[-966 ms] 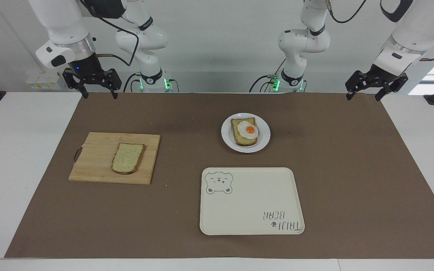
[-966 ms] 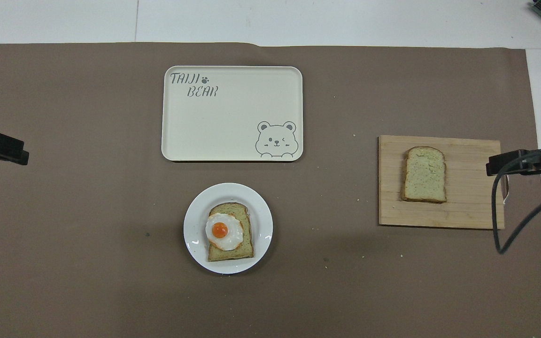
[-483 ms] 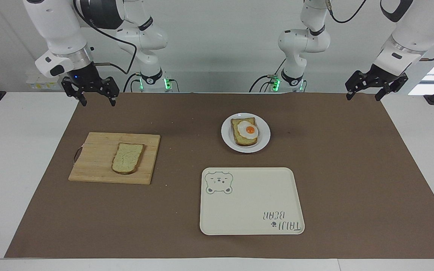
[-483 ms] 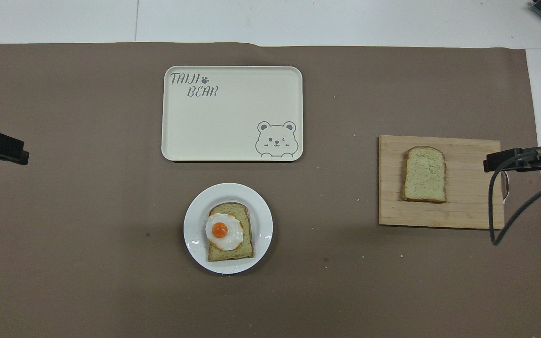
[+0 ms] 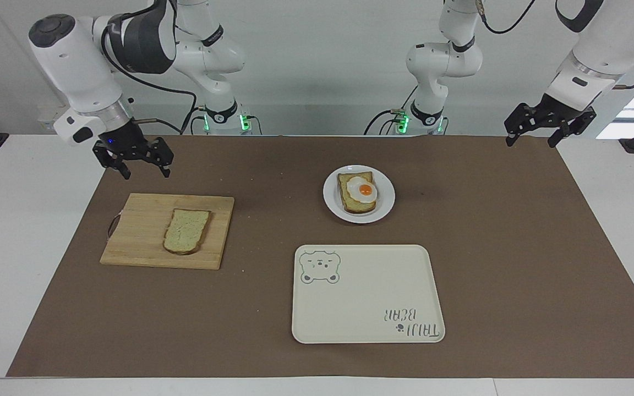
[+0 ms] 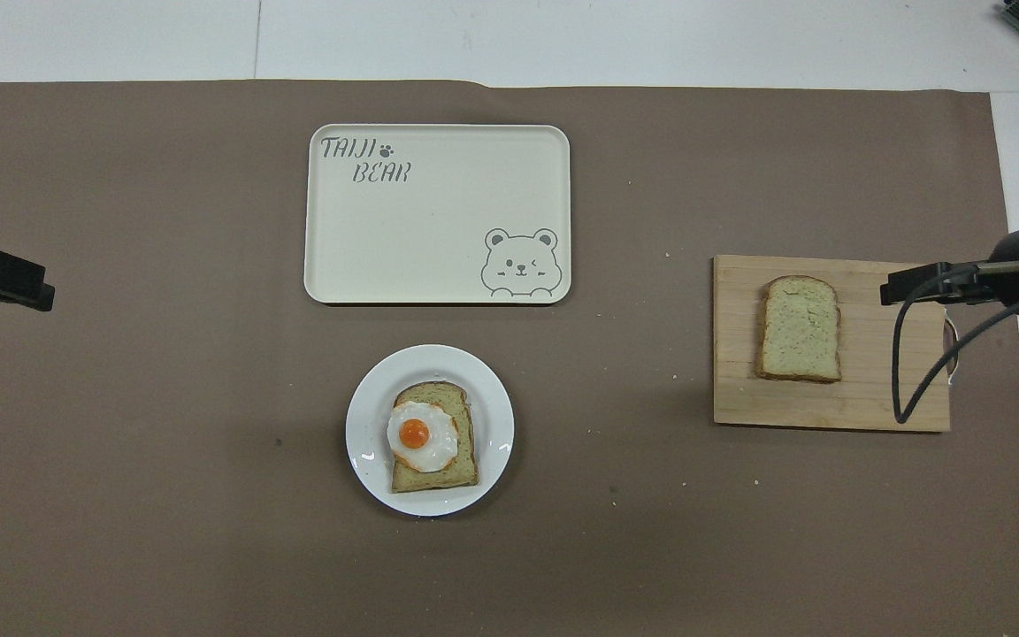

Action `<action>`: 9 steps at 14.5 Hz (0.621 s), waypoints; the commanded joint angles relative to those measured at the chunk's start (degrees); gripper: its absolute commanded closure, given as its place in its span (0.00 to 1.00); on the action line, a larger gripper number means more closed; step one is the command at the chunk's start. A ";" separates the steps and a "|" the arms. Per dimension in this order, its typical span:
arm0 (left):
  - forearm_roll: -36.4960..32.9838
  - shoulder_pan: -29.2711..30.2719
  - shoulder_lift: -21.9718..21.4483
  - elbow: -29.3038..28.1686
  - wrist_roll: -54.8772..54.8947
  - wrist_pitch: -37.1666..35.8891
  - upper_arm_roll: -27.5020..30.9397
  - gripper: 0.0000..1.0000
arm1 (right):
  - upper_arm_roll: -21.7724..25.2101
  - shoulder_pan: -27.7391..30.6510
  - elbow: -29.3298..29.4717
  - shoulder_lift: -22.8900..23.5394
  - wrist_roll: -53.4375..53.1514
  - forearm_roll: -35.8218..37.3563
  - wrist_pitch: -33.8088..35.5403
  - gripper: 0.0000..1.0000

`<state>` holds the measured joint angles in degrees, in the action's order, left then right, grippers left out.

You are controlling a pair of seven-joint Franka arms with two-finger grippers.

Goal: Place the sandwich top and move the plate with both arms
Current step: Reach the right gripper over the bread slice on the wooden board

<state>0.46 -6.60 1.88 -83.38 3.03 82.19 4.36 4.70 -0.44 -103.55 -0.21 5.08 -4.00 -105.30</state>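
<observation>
while the brown mat [image 5: 515, 247] covers most of the table, everything reads best from the plate [image 5: 386, 190] near its middle. the cream tray [image 5: 366, 294] lies just farther from the robots than the plate, likely the place the plate is meant to go. the wooden board [image 5: 141, 231] sits well apart from the plate toward the right arm's end, and the sandwich top [image 5: 186, 230] lies flat on it, untouched, rounded end away from the robots. the plate carries the egg-topped slice [image 5: 358, 192], ready to be covered. the right gripper [image 5: 140, 169] hangs in the air over the mat just by the board's outer end, fingers spread and holding nothing, apparently lining up for the bread. compared with a second ago it is lower and has swung closer to the board, and in the overhead view its tip now overlaps the board's end. the left gripper [image 5: 531, 138] waits well apart from the plate at the left arm's end, fingers apart and empty, unchanged; the slice, plate and tray have not shifted.
</observation>
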 commanded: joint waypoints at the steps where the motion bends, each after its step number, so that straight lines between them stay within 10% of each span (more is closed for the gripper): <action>1: 0.50 0.27 -0.38 0.32 0.31 -1.07 -0.05 0.00 | -0.48 1.14 -0.34 3.36 2.47 -2.24 -2.63 0.00; 9: 0.50 0.27 -0.38 0.32 0.31 -1.07 -0.05 0.00 | -0.48 1.66 -9.56 6.00 6.43 -2.77 -13.53 0.00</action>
<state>0.46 -6.60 1.87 -83.38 3.03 82.19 4.36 4.76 -0.30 -110.50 6.21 9.34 -5.05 -117.19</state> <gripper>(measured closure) 0.000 0.000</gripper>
